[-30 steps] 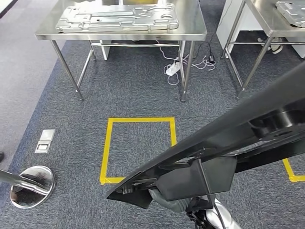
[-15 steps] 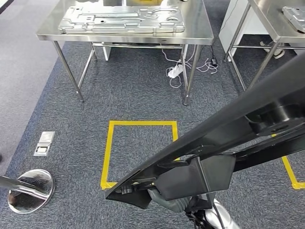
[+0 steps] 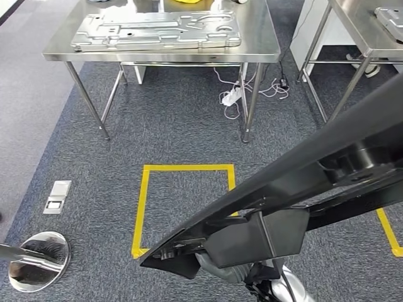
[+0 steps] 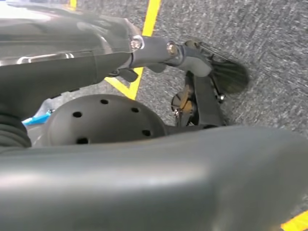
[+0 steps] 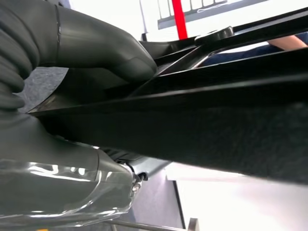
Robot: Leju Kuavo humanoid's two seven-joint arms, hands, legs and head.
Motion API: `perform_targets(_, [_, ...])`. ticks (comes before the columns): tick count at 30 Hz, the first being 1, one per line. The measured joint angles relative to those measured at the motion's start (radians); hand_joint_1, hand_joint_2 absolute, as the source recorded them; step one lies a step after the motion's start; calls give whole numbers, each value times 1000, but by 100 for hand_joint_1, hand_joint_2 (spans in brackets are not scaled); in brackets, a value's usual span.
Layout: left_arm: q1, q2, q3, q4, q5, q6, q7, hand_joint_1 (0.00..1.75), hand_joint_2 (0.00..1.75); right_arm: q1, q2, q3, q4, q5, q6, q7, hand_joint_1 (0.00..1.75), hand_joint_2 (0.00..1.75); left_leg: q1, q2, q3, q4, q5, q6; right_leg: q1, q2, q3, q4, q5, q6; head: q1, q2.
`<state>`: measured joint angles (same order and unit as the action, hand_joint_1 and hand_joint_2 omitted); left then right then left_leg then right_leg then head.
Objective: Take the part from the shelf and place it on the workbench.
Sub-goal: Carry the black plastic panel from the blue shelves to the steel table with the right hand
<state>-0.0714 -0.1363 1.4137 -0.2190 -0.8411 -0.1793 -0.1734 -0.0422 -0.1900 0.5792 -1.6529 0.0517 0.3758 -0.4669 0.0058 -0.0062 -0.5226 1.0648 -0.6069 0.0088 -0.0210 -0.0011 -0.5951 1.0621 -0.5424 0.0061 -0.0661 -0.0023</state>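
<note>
The right hand stays clamped on the long black part, lower right. The left hand fingers: cannot tell. The whole view shifted; the workbench sits upper centre.

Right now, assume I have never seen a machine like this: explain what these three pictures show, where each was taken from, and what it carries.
This is a two-legged humanoid robot with two silver arms. The wide picture comes from its head, looking down at grey carpet with a yellow taped square. Ahead stands a steel workbench with a pressed metal panel lying on it. The long black part crossing the view is what the robot carries. The other two pictures come from cameras at its wrists: the right hand grips the black part; the left hand is seen close up, over the carpet.
</note>
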Motion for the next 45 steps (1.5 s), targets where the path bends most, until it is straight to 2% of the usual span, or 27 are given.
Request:
perform_targets(2, [-1, 0, 0, 0, 0, 0, 0, 0, 175, -7, 1, 1, -4, 0, 1, 0, 175, 175, 3, 0, -44, 88, -38, -12, -5, -4, 11, -3, -7, -9, -1, 0])
perform_targets(4, [0, 0, 0, 0, 0, 0, 0, 0, 175, -12, 1, 2, -4, 0, 2, 0, 175, 175, 7, 0, -125, 219, -78, -19, -5, -5, 21, -3, -18, -13, -1, 0])
perform_targets(5, [2, 0, 0, 0, 0, 0, 0, 0, 175, -13, 1, 2, -4, 0, 3, 0, 175, 175, 7, 0, -157, 259, -77, -20, -5, -5, 28, -3, -23, -13, -1, 0])
perform_targets(6, [4, 0, 0, 0, 0, 1, 0, 0, 175, -14, 1, 3, -4, 0, 3, 0, 175, 175, 7, 0, -171, 262, -54, -20, -5, -4, 38, -3, -30, -13, -1, 0])
perform_targets(8, [5, 0, 0, 0, 0, 1, -1, 0, 175, -20, 2, 6, -4, 0, 5, 0, 175, 175, 6, 0, -151, 165, 40, -13, -5, -2, 61, -3, -46, -9, -1, 0])
perform_targets(9, [5, 1, 1, 0, 0, 1, -1, 0, 175, -24, 2, 8, -4, 0, 6, 0, 175, 175, 3, 0, -134, 111, 78, -7, -4, -1, 71, -4, -53, -6, -1, 0])
perform_targets(10, [5, 1, 1, 0, 0, 1, -2, 0, 175, -28, 2, 10, -4, 0, 7, 1, 175, 175, -1, 0, -119, 68, 101, -1, -4, 0, 77, -5, -59, -1, -1, 0])
perform_targets(13, [3, 2, 1, 0, 1, 1, -3, 0, 175, -37, 3, 14, -3, -2, 9, 3, 175, 175, -8, 1, -102, 25, 88, 13, -4, 1, 79, -14, -65, 16, -1, 0])
perform_targets(15, [4, 2, 1, 0, 1, 1, -4, 0, 175, -41, 2, 15, -3, -5, 10, 3, 175, 175, -3, 1, -89, 5, 81, 20, -4, -1, 83, -11, -73, 26, 0, 0])
perform_targets(16, [4, 2, 1, 0, 1, 1, -4, 0, 175, -45, 2, 16, -3, -6, 10, 3, 175, 175, 0, 1, -80, -4, 80, 24, -3, -2, 74, 14, -86, 28, 0, 0])
perform_targets(17, [4, 2, 1, 0, 1, 1, -4, 0, 175, -48, 2, 16, -3, -7, 11, 3, 175, 175, 2, 2, -71, -9, 78, 29, -3, -1, 51, 59, -107, 29, 1, 0])
perform_targets(19, [2, 2, 1, 0, 1, 0, -5, 0, 175, -49, 2, 18, 0, -10, 11, 3, 175, 175, 2, 3, -58, -12, 70, 36, -2, 0, -27, 189, -151, 30, 1, 0])
perform_targets(20, [2, 2, 1, 0, 1, 1, -5, 0, 175, -49, 2, 19, 3, -11, 11, 3, 175, 175, 1, 2, -52, -12, 64, 37, -2, 0, -63, 237, -157, 31, 1, 0])
perform_targets(21, [3, 2, 1, 0, 1, 1, -5, 0, 175, -48, 2, 20, 5, -12, 11, 3, 175, 175, 1, 2, -43, -12, 57, 37, -2, 0, -84, 254, -141, 32, 1, 0])
perform_targets(22, [4, 2, 1, 0, 2, 1, -5, 0, 175, -48, 3, 22, 6, -13, 11, 3, 175, 175, 1, 1, -32, -12, 49, 34, -2, -1, -88, 233, -105, 32, 1, 0])
perform_targets(24, [5, 2, 1, 0, 3, 1, -5, 0, 175, -49, 3, 24, 7, -14, 12, 3, 175, 175, 2, 0, -8, -12, 32, 28, -2, -1, -55, 120, -14, 28, 1, 0])
perform_targets(25, [4, 2, 2, 0, 3, 1, -5, 0, 175, -51, 3, 25, 8, -15, 13, 2, 175, 175, 0, 0, -1, -11, 25, 23, 0, -1, -35, 67, 13, 26, 1, 0])
perform_targets(27, [0, 2, 3, 0, 5, 1, -5, 0, 175, -57, 3, 28, 10, -16, 18, 2, 175, 175, -1, 0, 4, -12, 16, 14, 4, 1, -17, 20, 15, 17, 1, 0])
perform_targets(31, [-5, 1, 6, 0, 13, 1, -5, 0, 175, -69, 6, 31, 10, -20, 21, 1, 175, 175, 0, 2, -1, 6, -5, -5, -1, 1, -5, 3, 1, -2, 1, 0])
perform_targets(33, [-6, 1, 7, 0, 16, 1, -6, 0, 175, -77, 9, 34, 10, -20, 22, 1, 175, 175, 3, 2, -53, 105, -47, -15, -4, -3, 4, 0, -6, -11, 0, 0])
perform_targets(35, [-4, 1, 7, 0, 18, 0, -7, 0, 175, -82, 11, 38, 13, -21, 23, 2, 175, 175, 6, 2, -134, 235, -83, -21, -4, -4, 13, 0, -16, -14, 0, 0])
perform_targets(36, [-2, 1, 7, 0, 18, 0, -7, 0, 175, -82, 11, 39, 14, -21, 23, 2, 175, 175, 6, 2, -162, 267, -78, -22, -4, -3, 20, 0, -22, -14, 0, 0])
perform_targets(37, [-1, 1, 7, 0, 17, 0, -7, 0, 175, -83, 11, 40, 15, -21, 23, 2, 175, 175, 6, 2, -171, 259, -50, -20, -3, -2, 30, 0, -28, -14, 0, 0])
perform_targets(39, [0, 2, 7, 0, 15, 0, -7, 0, 175, -85, 12, 41, 16, -21, 23, 2, 175, 175, 4, 2, -143, 152, 45, -11, -4, -1, 55, -1, -44, -10, 1, 0])
perform_targets(40, [0, 2, 7, 0, 15, 0, -8, 0, 175, -87, 13, 42, 16, -21, 23, 1, 175, 175, 0, 2, -125, 98, 82, -4, -2, 0, 65, -1, -52, -7, 1, 0])
perform_targets(41, [0, 3, 7, 0, 14, 1, -8, 0, 175, -88, 15, 43, 17, -21, 23, 2, 175, 175, -3, 2, -111, 59, 101, 2, -2, 1, 71, -2, -57, -2, 1, 0])
perform_targets(45, [-2, 4, 8, 0, 14, 10, -6, 0, 175, -89, 16, 46, 15, -22, 21, 2, 175, 175, -7, 2, -93, 12, 81, 21, -1, 0, 75, -12, -66, 20, 1, 0])
